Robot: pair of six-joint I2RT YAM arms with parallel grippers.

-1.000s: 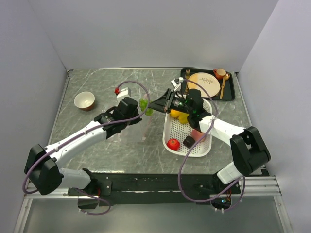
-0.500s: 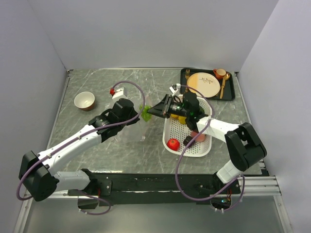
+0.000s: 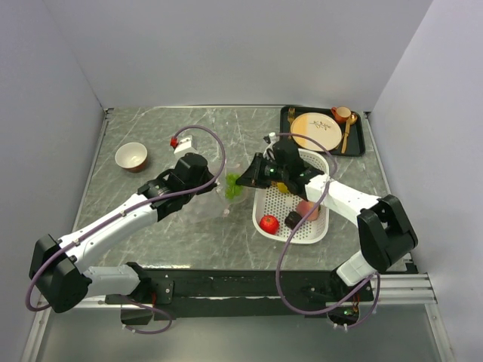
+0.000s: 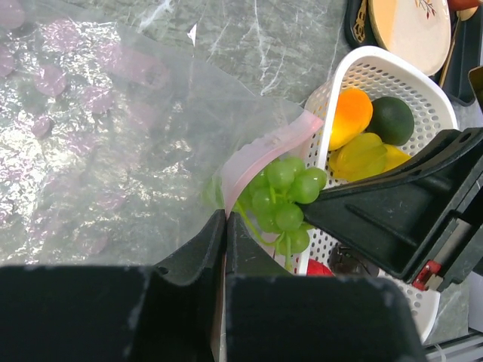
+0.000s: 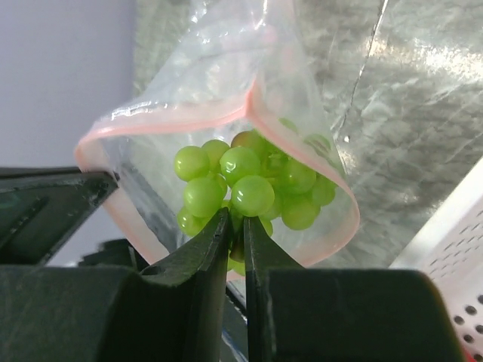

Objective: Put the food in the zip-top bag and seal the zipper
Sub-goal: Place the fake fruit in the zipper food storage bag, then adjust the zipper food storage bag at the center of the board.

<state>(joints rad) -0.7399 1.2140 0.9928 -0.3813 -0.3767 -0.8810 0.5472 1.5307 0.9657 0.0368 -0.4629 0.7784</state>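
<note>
The clear zip-top bag (image 4: 113, 136) lies on the marble table, its mouth lifted toward the basket. My left gripper (image 4: 225, 220) is shut on its pale pink zipper (image 4: 264, 149) and holds the mouth open. My right gripper (image 5: 235, 225) is shut on the green grapes (image 5: 253, 188), which hang at the bag's mouth (image 5: 219, 113), partly inside it. In the top view the grapes (image 3: 233, 186) sit between the two grippers. The orange mango (image 4: 349, 117), dark avocado (image 4: 389, 121), yellow lemon (image 4: 362, 154), red tomato (image 3: 269, 223), pink peach (image 3: 308, 210) and a small dark piece (image 3: 293, 219) lie in the white basket (image 3: 302, 235).
A black tray (image 3: 355, 147) at the back right holds a cream plate (image 3: 316, 130), a small cup (image 3: 341, 114) and a spoon. A cream bowl (image 3: 130, 156) stands at the back left. Purple cables loop above both arms.
My right gripper has carried the grapes down, from beside the bag's lifted edge into its mouth. My left gripper has stayed pinched on the zipper, shifting slightly.
</note>
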